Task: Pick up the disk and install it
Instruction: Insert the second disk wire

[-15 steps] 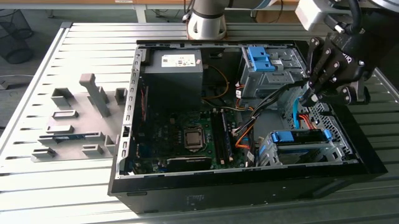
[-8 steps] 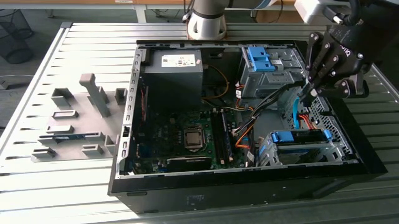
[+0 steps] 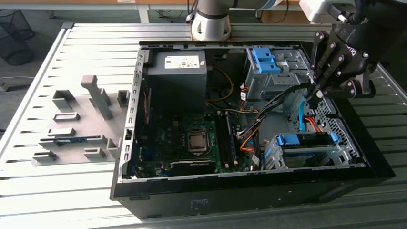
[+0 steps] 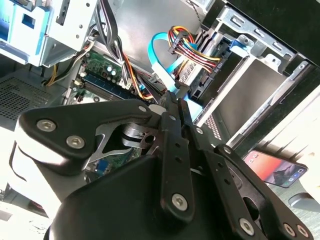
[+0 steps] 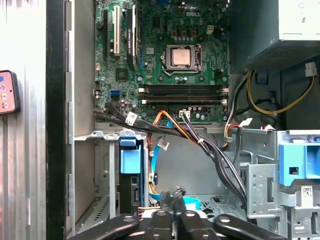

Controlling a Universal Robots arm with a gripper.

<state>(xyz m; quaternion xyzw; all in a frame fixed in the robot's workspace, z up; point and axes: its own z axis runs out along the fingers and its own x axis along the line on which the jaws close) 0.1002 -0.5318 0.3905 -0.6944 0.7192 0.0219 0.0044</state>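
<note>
The black metal jaws are pressed together with nothing in them, hanging over the open computer case on the slatted metal worktop. The disk, a flat drive with a bright blue plastic caddy edge, sits in the grey sheet-metal bay just below the jaws, with a light-blue ribbon cable curling between them.

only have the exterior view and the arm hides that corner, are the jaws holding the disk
Observer: No. In both wrist views the gripper has its jaws shut together with no disk between them.
Operator: so where's the disk
Observer: In the first wrist view the disk sits in its cage, apart from the gripper.
Operator: anything outside the case there
Observer: A phone lies just outside the case wall, its screen lit.
</note>
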